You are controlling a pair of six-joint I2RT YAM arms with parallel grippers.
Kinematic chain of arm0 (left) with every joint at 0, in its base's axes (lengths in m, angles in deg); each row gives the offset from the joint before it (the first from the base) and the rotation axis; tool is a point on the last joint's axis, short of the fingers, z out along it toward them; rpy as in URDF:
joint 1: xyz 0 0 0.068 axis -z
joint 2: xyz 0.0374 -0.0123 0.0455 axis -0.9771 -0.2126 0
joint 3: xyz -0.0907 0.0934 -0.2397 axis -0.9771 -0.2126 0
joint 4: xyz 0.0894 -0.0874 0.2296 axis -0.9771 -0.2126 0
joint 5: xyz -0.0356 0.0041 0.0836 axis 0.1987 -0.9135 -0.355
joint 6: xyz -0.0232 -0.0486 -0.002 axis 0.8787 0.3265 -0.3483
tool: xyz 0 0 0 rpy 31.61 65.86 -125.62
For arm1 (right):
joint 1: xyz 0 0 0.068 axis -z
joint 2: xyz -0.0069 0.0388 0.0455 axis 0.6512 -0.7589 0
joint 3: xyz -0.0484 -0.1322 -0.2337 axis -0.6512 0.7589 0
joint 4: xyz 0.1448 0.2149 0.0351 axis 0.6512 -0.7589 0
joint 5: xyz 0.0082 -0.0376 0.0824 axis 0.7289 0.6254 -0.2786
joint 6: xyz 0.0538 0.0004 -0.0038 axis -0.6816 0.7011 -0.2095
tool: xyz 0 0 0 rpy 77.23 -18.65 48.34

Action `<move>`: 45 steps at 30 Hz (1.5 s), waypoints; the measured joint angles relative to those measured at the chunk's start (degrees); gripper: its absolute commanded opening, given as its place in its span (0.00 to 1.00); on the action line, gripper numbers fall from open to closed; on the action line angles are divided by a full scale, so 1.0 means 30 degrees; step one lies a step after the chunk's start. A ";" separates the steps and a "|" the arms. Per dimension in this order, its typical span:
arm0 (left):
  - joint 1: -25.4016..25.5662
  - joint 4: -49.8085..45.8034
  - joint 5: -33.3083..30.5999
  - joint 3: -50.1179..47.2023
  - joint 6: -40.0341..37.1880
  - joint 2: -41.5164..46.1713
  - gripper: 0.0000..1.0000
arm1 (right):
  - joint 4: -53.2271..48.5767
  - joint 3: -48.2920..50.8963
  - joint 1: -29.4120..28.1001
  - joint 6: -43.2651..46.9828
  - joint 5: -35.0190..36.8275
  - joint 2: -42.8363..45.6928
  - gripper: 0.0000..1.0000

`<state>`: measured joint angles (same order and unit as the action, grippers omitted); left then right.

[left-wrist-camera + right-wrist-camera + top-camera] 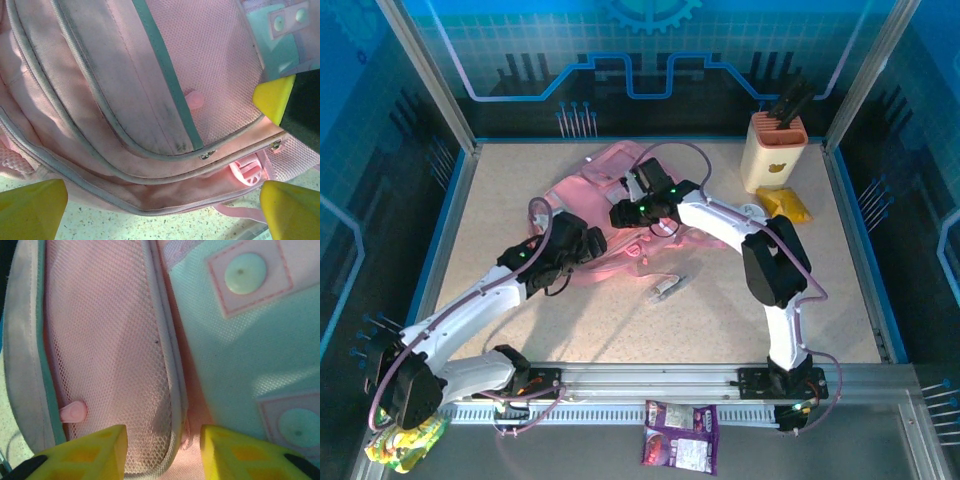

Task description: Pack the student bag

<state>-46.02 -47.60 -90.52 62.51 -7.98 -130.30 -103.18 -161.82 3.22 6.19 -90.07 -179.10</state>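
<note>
The student bag (pixel 608 170) is lying flat mid-table, seemingly zipped, so opening it is probably the step in hand. Left gripper (pixel 160 210) is hovering spread wide above the zip pulls (pixel 207 155); right gripper (pixel 162 450) is straddling the mesh pocket (pixel 110 340) rim, and I cannot tell whether it is pinching. Next move calls for pinching a pull

Top cam's looking down on the table (pixel 840 300) — both wrist cams are staring point-blank at the student bag (pixel 125 100).
</note>
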 measured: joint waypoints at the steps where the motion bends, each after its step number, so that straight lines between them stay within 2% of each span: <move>1: 0.0007 0.0007 -0.0175 0.0000 0.0000 -0.0066 0.99 | -0.0022 -0.0073 -0.0022 0.0029 0.0080 -0.0102 0.38; 4: 0.0029 0.0007 -0.0612 0.0000 0.0000 -0.0291 0.99 | -0.0080 -0.0160 -0.0029 0.0029 0.0117 -0.0321 0.32; 7: 0.0029 0.0029 -0.0831 0.0000 -0.0022 -0.0481 0.99 | 0.0036 -0.0153 -0.0029 -0.0058 -0.0029 -0.0328 0.21; 15: 0.0066 0.0175 -0.0816 0.0408 -0.0517 -0.1559 0.99 | 0.1005 0.0517 0.0015 -0.0597 -0.0554 -0.0015 0.00; 26: 0.1843 0.0168 -0.1829 0.1122 0.1122 -0.2652 0.99 | 0.3963 0.3264 0.0197 -0.3767 -0.1370 0.2637 0.00; 34: 0.3322 0.0656 -0.2885 0.2120 0.3228 -0.4284 0.99 | 0.4954 0.3876 0.0204 -0.5209 -0.1508 0.2871 0.00; 45: 0.3228 -0.0189 -0.4393 0.3330 0.5588 -0.6382 0.99 | 0.5727 0.4124 0.0211 -0.6207 -0.1530 0.2973 0.00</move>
<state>-36.34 -48.17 -103.70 72.49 8.78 -149.45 -86.00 -149.45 3.85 -12.43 -94.66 -170.18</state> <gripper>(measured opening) 0.992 0.063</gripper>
